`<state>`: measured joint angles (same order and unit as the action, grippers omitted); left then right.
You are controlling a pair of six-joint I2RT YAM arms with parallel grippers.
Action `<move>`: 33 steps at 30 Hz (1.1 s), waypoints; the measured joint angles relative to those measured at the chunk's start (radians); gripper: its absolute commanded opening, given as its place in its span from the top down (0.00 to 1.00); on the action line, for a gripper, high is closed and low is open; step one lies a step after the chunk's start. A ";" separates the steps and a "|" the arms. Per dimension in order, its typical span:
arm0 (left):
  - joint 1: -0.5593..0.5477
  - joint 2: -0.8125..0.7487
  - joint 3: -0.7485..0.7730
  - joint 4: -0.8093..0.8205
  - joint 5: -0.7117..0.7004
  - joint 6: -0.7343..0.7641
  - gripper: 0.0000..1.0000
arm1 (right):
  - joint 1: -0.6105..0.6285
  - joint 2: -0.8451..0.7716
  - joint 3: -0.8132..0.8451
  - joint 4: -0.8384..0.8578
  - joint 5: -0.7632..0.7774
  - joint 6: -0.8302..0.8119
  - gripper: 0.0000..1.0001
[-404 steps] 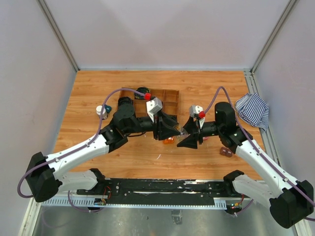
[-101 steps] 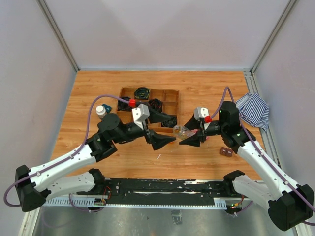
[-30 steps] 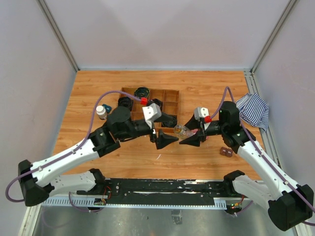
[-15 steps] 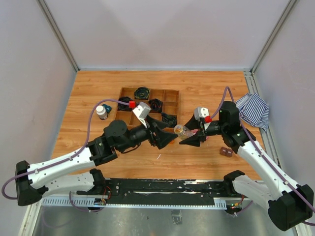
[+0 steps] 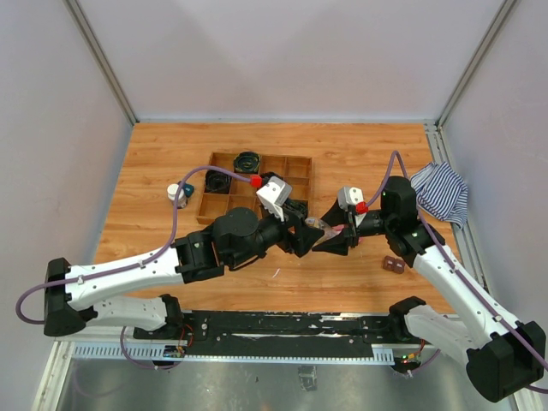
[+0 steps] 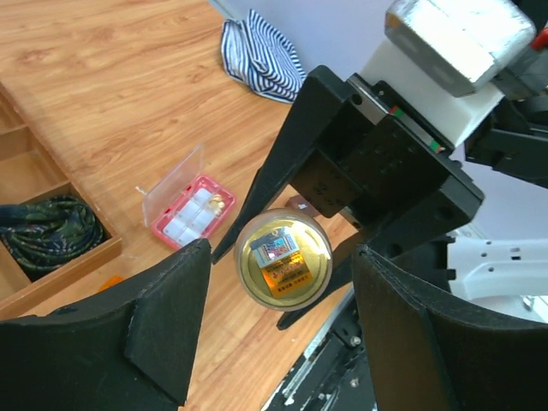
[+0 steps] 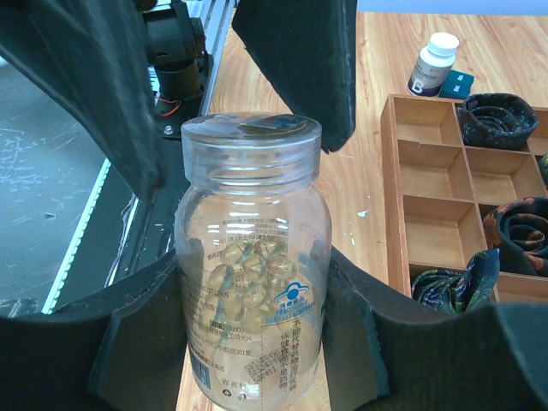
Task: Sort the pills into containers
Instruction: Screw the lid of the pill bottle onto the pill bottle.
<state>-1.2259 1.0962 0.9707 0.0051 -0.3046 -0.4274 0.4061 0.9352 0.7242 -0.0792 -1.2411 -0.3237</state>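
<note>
bottle [image 5: 175, 192] left of tray [image 5: 298, 168], vial [image 5: 315, 226] right

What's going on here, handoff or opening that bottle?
The right gripper holds the clear vial of capsules up off the table, lid on. The left gripper has its open jaws on either side of the lid, not yet gripping. The pink box lies open on the table.

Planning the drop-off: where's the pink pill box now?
Left wrist view: the pink pill box lies open on the table, between the wooden tray and the striped cloth.
</note>
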 measured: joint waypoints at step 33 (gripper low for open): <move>0.149 0.058 0.028 0.032 0.549 0.365 0.01 | 0.000 -0.010 0.000 0.003 -0.024 0.003 0.99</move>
<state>-1.0767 1.1542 0.9985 0.0372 0.2447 -0.0628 0.4065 0.9249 0.7242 -0.0765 -1.2648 -0.3210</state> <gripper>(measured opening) 0.929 0.536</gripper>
